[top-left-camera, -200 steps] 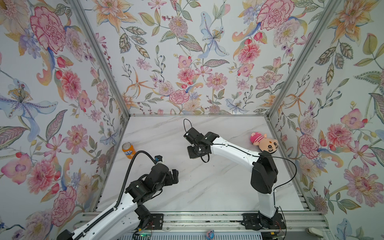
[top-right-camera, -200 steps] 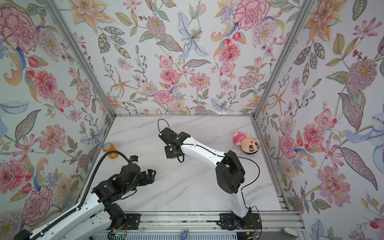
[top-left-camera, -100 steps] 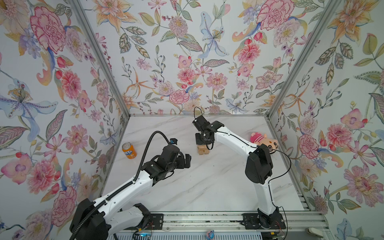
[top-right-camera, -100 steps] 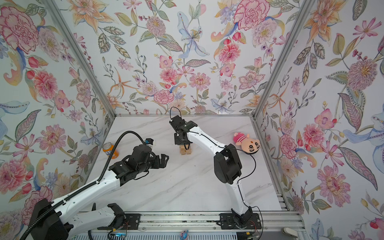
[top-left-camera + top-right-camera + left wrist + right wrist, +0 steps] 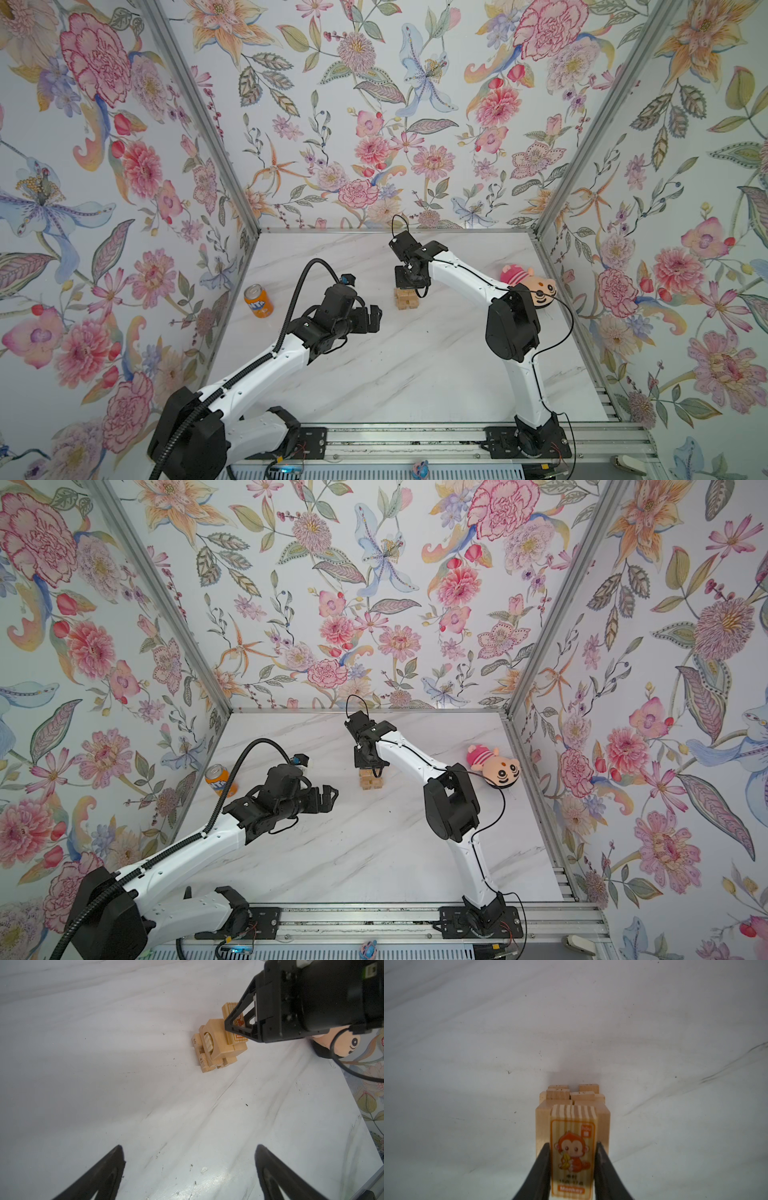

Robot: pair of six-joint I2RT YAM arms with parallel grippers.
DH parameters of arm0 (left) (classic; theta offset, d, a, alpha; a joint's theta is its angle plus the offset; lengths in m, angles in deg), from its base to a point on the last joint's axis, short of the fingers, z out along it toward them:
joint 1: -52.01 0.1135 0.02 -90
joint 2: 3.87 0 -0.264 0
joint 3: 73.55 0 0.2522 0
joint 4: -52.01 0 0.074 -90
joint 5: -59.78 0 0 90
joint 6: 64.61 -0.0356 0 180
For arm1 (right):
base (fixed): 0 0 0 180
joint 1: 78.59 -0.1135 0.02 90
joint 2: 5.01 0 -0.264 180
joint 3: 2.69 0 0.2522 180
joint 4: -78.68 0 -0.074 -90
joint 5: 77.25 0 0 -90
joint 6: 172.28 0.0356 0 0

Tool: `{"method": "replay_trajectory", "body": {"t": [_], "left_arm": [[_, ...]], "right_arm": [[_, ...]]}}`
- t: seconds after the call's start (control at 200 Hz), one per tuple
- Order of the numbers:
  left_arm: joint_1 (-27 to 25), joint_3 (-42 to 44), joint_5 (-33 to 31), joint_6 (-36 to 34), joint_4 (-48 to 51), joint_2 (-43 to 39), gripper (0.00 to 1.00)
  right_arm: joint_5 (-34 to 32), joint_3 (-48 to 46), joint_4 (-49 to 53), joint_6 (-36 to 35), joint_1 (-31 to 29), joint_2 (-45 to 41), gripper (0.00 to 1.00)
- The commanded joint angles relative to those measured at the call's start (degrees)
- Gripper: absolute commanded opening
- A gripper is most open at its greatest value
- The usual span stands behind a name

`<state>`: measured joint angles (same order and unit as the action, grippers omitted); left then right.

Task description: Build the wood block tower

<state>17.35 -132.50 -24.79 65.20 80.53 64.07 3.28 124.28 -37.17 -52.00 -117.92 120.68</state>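
The tower (image 5: 406, 300) (image 5: 370, 781) is a small stack of pale wood blocks in crossed layers at mid-table. In the left wrist view the tower (image 5: 216, 1051) has a wide block with a round cut-out on top. My right gripper (image 5: 409, 286) (image 5: 370, 766) (image 5: 234, 1021) (image 5: 573, 1144) hangs over the stack, shut on the wood block with the orange monkey print (image 5: 573, 1147) (image 5: 235, 1022). Whether that block touches the top layer I cannot tell. My left gripper (image 5: 376, 318) (image 5: 330, 798) (image 5: 189, 1148) stands open and empty, left of the tower and nearer the front.
An orange soda can (image 5: 258, 301) (image 5: 220, 780) stands near the left wall. A pink-hatted plush doll (image 5: 536, 286) (image 5: 496, 766) lies by the right wall, behind the right arm's elbow. Floral walls close the table on three sides.
The left arm has reached from the front left towards the middle, its gripper still open. The right gripper has carried the printed block a little towards the back, uncovering the tower below it.
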Motion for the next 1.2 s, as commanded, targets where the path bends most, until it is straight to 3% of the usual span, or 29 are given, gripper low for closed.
{"method": "replay_trajectory", "body": {"t": [0.0, 0.801, 1.196], "left_arm": [[0.92, -0.70, 1.23, -1.08, -0.96, 0.18, 0.99], [2.04, 0.19, 1.87, -1.15, -0.62, -0.94, 0.99], [2.18, 0.10, 1.91, -0.54, -0.44, -1.93, 0.99]], "right_arm": [[0.20, 1.16, 1.59, 0.24, 0.20, 0.90, 0.27], [0.56, 0.48, 2.01, 0.66, 0.06, 1.01, 0.30], [0.25, 0.37, 2.42, 0.62, 0.08, 0.04, 0.40]]}}
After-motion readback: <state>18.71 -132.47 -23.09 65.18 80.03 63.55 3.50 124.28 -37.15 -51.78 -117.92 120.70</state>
